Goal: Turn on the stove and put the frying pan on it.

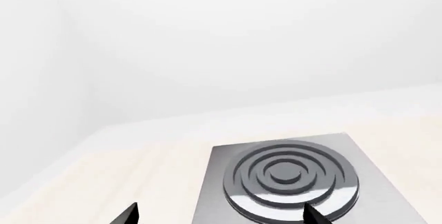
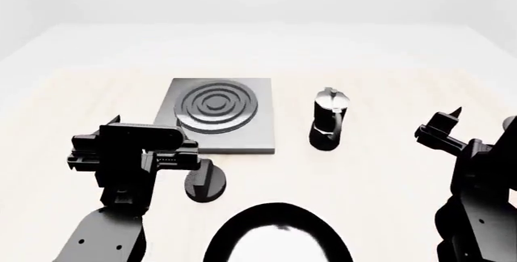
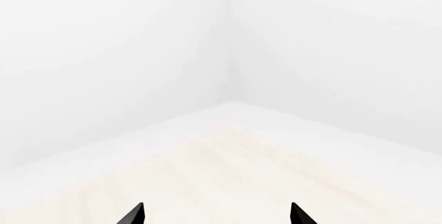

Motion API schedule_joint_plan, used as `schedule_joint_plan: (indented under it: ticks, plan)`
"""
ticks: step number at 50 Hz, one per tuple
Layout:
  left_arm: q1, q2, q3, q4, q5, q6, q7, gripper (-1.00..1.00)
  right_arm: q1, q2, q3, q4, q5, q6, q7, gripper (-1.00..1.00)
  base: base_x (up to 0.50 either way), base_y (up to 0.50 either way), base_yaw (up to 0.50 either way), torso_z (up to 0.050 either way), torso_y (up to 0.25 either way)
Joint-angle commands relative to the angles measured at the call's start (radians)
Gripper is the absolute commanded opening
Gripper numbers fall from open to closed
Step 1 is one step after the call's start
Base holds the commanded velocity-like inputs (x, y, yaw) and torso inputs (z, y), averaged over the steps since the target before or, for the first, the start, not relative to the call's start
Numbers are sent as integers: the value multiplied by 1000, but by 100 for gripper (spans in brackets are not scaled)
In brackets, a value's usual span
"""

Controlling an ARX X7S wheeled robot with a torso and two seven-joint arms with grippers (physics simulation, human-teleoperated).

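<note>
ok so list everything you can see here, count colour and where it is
stove: 1, grey metal with ring burner, middle of table
knob: 1, black, round base, just in front of the middle of the stove's near edge
moka pot: 1, black and silver, upright, right of the stove
frying pan: 1, black, near edge, partly cut off
table: 1, pale wood
left gripper: 1, black, open, near the stove
right gripper: 1, black, open, over bare table

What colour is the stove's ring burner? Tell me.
Grey metal, like the square stove plate around it, with raised concentric rings. The left wrist view shows it best.
</note>
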Motion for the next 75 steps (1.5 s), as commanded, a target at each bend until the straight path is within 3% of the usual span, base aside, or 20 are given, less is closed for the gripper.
schedule_joint_plan:
  ticks: [1, 8, 22, 26, 30, 31, 34, 39, 41, 42, 48, 53, 63, 75]
  plan:
    - [1, -7, 1, -6, -8, 4, -4, 100, 1, 4, -5, 3, 8, 2, 1, 100, 500, 0, 0, 0, 0]
    - [5, -10, 3, -7, -11, 7, -8, 100, 0, 5, -3, 1, 24, -2, -9, 100, 500, 0, 0, 0, 2]
    - [-1, -16, 7, 10, -20, -20, -14, 100, 1, 7, -4, -4, 32, 8, 1, 100, 0, 0, 0, 0, 0]
    - [-72, -16, 12, 36, -46, -197, 3, 100, 0, 8, -10, 3, 32, 5, 1, 100, 0, 0, 0, 0, 0]
    - [-318, -5, -20, 142, -160, -664, 99, 100, -2, 7, -9, 3, 35, 2, 3, 100, 0, 0, 0, 0, 0]
    - [-350, -8, -46, 124, -223, -708, 58, 100, -3, 6, -9, 7, 36, -4, 3, 100, 0, 0, 0, 0, 0]
    - [-538, -177, -145, -161, -673, -708, -392, 100, -4, 5, -15, 14, 37, -10, 0, 100, 0, 0, 0, 0, 0]
    - [-753, -292, 5, -470, -1423, -674, -1142, 100, -5, 7, -12, 10, 43, -8, 0, 100, 0, 0, 0, 0, 0]
    - [-782, -308, 23, -498, -1723, -673, -1147, 100, -4, 8, -13, 8, 46, -6, 0, 100, 0, 0, 0, 0, 0]
    - [-796, -317, 34, -534, -1780, -671, -1142, 100, -7, 8, -14, 12, 45, -12, -2, 100, 0, 0, 0, 0, 0]
    - [-807, -330, 54, -652, -1790, -638, -1096, 100, -3, 11, -13, 7, 53, -1, 0, 100, 0, 0, 0, 0, 0]
    - [-821, -340, 90, -775, -1893, -606, -1163, 100, -5, 12, -18, 6, 55, -2, 1, 100, 0, 0, 0, 0, 0]
    - [-871, -353, 167, -939, -1933, -610, -1172, 100, -6, 14, -27, 13, 55, -8, 4, 100, 0, 0, 0, 0, 0]
    - [-850, -344, 220, -989, -1750, -602, -961, 100, -3, 17, -38, 18, 55, -9, 8, 100, 0, 0, 0, 0, 0]
